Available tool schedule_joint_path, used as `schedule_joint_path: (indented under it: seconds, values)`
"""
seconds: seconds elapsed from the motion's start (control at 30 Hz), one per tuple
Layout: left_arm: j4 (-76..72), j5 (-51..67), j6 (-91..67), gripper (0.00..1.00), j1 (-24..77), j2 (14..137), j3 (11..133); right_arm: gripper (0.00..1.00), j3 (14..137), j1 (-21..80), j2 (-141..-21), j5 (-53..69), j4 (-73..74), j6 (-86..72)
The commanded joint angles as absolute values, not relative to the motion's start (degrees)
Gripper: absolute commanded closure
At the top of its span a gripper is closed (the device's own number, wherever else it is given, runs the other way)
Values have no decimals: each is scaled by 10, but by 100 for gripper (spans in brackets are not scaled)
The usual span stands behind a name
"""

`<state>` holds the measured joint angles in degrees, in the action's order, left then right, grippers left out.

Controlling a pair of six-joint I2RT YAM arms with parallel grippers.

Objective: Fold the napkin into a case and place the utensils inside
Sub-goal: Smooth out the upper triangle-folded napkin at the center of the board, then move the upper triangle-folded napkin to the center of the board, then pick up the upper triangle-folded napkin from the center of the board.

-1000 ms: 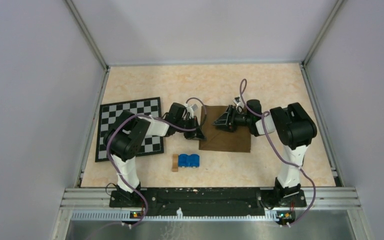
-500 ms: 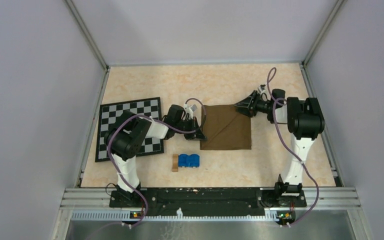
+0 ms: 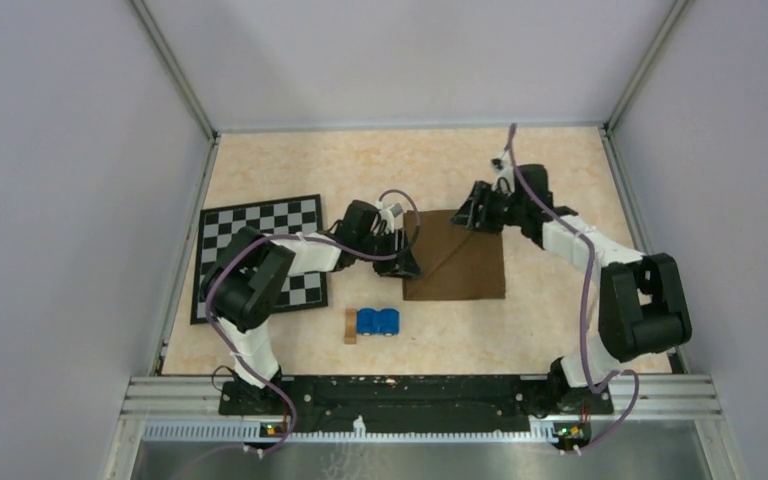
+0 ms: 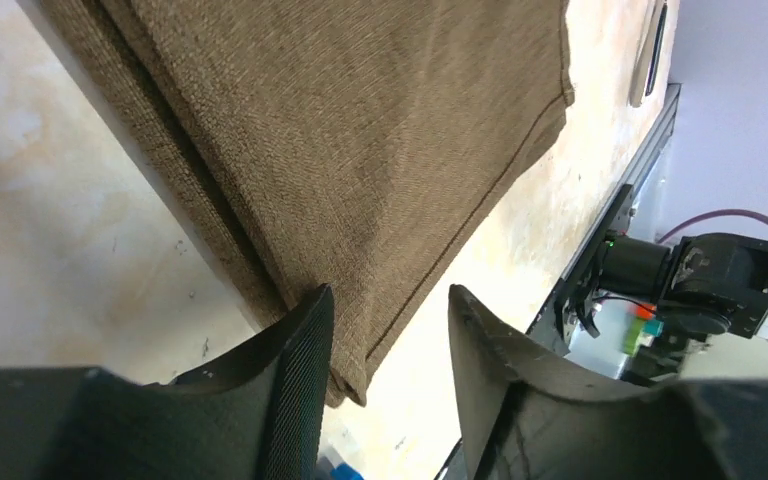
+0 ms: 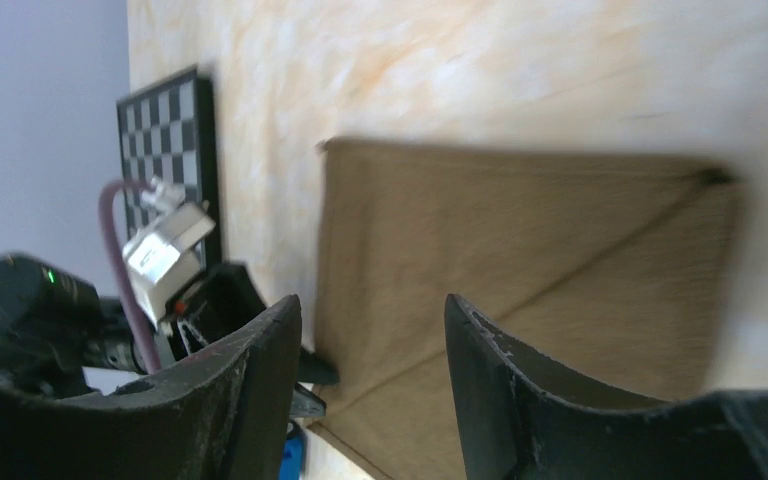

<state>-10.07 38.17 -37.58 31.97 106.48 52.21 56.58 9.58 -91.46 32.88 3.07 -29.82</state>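
Napkin (image 3: 457,258): brown cloth folded to a rough square, lying flat near the middle of the table (image 3: 340,165), between my two arms.
Top view: I get the whole cloth at once, with a diagonal crease across it. Neither wrist camera gives me all four sides.
Left fingers (image 3: 407,263): at the napkin's near left corner. From the wrist I see them parted, with the cloth corner lying in the gap and one finger above the stacked edge. Nothing is pinched.
Left wrist only: that side of the cloth shows layers lying one on another, with a stitched hem line on the top layer. From above it reads as one dark edge.
Right fingers (image 3: 473,214): at the far right corner, spread wide and holding nothing. They do not touch the cloth.
Right wrist only: looking across the napkin, I see the left arm at the opposite corner.
Mat (image 3: 260,255): checkered, left of the napkin, partly under the left arm.
Blue object (image 3: 378,321): on the near side of the napkin, with a small wooden block (image 3: 350,326) just beside its left end. Only the top view shows both whole.
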Motion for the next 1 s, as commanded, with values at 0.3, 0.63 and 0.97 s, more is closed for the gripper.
schedule_joint_path:
  seconds: [0.3,0.63,0.97]
  values:
    - [-17,317,-361,33,293,903,518,66,386,171,-831,54,172,-255]
    - [-24,295,-375,30,240,831,455,48,489,248,-776,-86,267,-186]
    - [-25,328,-358,27,164,785,414,50,650,496,-912,-63,361,-176]
